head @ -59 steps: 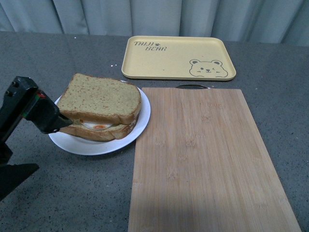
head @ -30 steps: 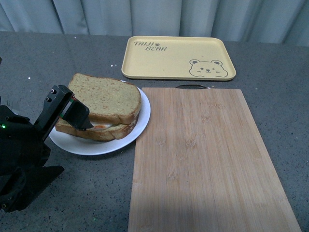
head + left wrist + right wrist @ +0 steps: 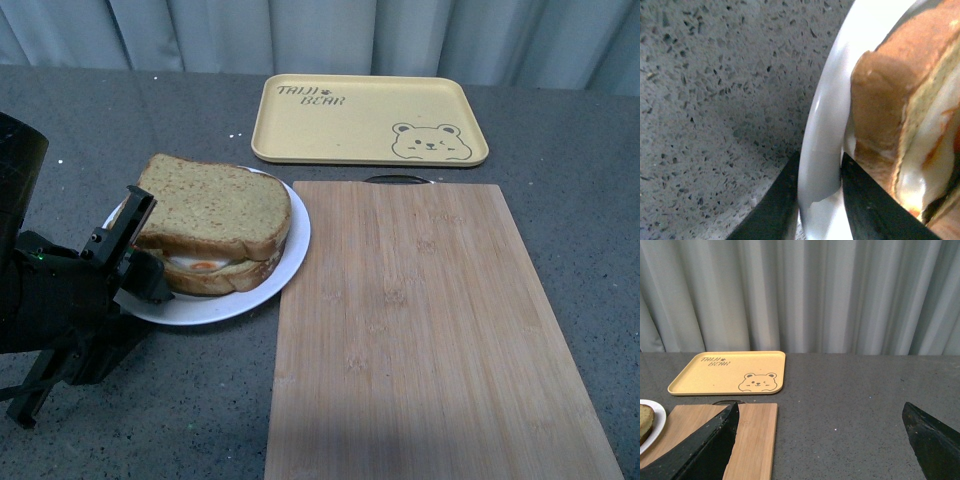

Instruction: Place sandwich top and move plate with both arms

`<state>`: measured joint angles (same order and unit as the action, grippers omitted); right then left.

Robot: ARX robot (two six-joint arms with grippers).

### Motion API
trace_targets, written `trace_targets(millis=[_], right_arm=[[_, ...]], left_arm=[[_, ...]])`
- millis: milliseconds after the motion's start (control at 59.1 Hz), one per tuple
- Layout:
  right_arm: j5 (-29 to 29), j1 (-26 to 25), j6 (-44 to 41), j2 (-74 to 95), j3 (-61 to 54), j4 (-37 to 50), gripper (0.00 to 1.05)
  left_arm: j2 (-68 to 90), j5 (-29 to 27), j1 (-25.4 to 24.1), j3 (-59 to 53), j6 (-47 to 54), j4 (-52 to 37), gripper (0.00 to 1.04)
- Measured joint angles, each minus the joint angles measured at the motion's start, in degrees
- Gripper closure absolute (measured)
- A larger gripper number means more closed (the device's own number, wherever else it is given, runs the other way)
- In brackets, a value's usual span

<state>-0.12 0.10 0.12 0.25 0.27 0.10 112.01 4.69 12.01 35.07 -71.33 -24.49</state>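
The sandwich top [image 3: 214,205], a brown wholegrain slice, lies on the egg slice on the round white plate [image 3: 285,260] at the table's left. My left gripper [image 3: 138,268] is shut on the plate's near-left rim. In the left wrist view its black fingers [image 3: 777,205] pinch the white rim [image 3: 825,150], with the sandwich [image 3: 890,100] just beyond. My right gripper [image 3: 820,440] is open and empty, out of the front view. Its view shows the plate's edge [image 3: 655,422] at far left.
A bamboo cutting board [image 3: 425,320] lies right of the plate, touching its edge. A yellow bear tray [image 3: 368,120] sits behind, near grey curtains. The table is dark speckled stone. The board [image 3: 752,440] and tray [image 3: 730,372] also show in the right wrist view.
My left arm has swung in lower and nearer the plate's near-left rim, and its fingers now clamp the rim. The plate has shifted slightly. The sandwich stays stacked.
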Motion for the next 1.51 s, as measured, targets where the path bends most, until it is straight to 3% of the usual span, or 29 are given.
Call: trace_targets(millis=[85, 186, 694, 847, 1219, 1507], right_arm=[[0.0, 0.0, 0.0, 0.0, 0.0, 0.0, 0.09], [0.0, 0.0, 0.0, 0.0, 0.0, 0.0, 0.09], [0.0, 0.0, 0.0, 0.0, 0.0, 0.0, 0.09], [0.0, 0.0, 0.0, 0.0, 0.0, 0.0, 0.09], [0.0, 0.0, 0.0, 0.0, 0.0, 0.0, 0.09], [0.0, 0.0, 0.0, 0.0, 0.0, 0.0, 0.09]], left_arm=[[0.0, 1.6, -1.2, 0.0, -1.4, -1.7, 0.94], [-0.8, 3.4, -1.8, -0.9, -2.3, -4.4, 1.00], [-2.6, 8.3, -4.4, -9.7, -11.1, -35.9, 1.01], [-2.8, 7.2, -2.6, -4.1, -11.5, -30.8, 1.01], [8.2, 2.4, 4.9, 24.4, -11.3, -12.3, 1.01], [17.9, 0.8, 8.5, 40.4, -10.9, -3.2, 1.01]])
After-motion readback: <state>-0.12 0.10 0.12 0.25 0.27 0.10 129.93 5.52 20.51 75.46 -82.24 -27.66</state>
